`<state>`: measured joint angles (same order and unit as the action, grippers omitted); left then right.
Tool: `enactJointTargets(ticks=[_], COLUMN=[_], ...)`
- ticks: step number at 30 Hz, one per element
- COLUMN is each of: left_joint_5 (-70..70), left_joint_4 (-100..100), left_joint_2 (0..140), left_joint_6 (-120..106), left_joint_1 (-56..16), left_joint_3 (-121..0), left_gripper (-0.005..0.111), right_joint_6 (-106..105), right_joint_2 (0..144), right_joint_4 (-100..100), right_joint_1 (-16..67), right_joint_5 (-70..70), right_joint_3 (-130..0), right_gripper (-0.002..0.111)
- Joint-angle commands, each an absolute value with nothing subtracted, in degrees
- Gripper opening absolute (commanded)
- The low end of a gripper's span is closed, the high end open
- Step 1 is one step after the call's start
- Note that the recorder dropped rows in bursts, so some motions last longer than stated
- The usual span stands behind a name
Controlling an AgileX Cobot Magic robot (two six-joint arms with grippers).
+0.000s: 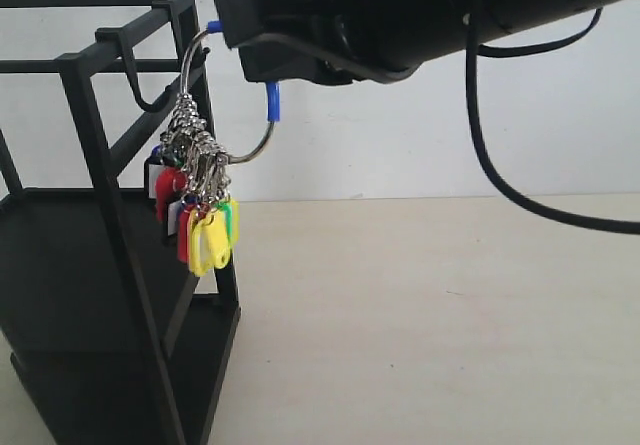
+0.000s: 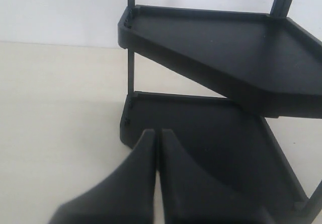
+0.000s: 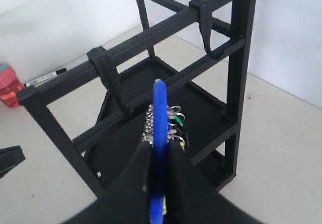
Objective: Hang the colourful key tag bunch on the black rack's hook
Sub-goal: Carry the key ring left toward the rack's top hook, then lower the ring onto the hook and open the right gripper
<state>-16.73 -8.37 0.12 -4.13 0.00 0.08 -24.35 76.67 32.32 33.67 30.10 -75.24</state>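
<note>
The colourful key tag bunch point(image 1: 205, 230) hangs in the air from its large thin ring point(image 1: 262, 140), close to the black rack point(image 1: 95, 155). My right gripper point(image 1: 240, 35) is shut on the ring's blue sleeve point(image 3: 159, 113), with the small silver rings and tags dangling below. A J-shaped hook point(image 1: 138, 77) hangs from the rack's top bar, just left of the ring; whether they touch I cannot tell. In the right wrist view the hook point(image 3: 111, 80) lies just beyond the sleeve and my right gripper point(image 3: 160, 151). My left gripper point(image 2: 157, 133) is shut and empty, well above the table and away from the rack.
A second hook point(image 3: 206, 30) hangs further along the same top bar. The rack's upper shelf point(image 2: 226, 48) juts out over the lower one. A red and teal object point(image 3: 7, 85) and a marker pen point(image 3: 45, 77) lie on the pale table point(image 1: 430, 315) behind the rack.
</note>
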Motion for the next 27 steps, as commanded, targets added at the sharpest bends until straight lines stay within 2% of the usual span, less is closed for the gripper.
enactJointTargets(ticks=[1, 12, 27], left_joint_5=[-16.3, -16.3, -16.3], left_joint_4=[-8.1, -8.1, -8.1], left_joint_2=[0.0, 0.0, 0.0], left_joint_6=[-4.3, -4.3, -4.3], left_joint_1=[0.0, 0.0, 0.0], left_joint_3=[0.0, 0.0, 0.0], left_gripper=[0.004, 0.004, 0.004], right_joint_6=[-24.1, -24.1, -23.3], right_joint_2=[77.5, 80.6, 80.6], right_joint_4=[32.8, 32.5, 32.7], right_joint_1=[33.9, 39.5, 39.5], right_joint_5=[27.3, 22.5, 24.1], right_joint_3=[-75.3, -75.3, -75.3], right_gripper=[0.000, 0.000, 0.000])
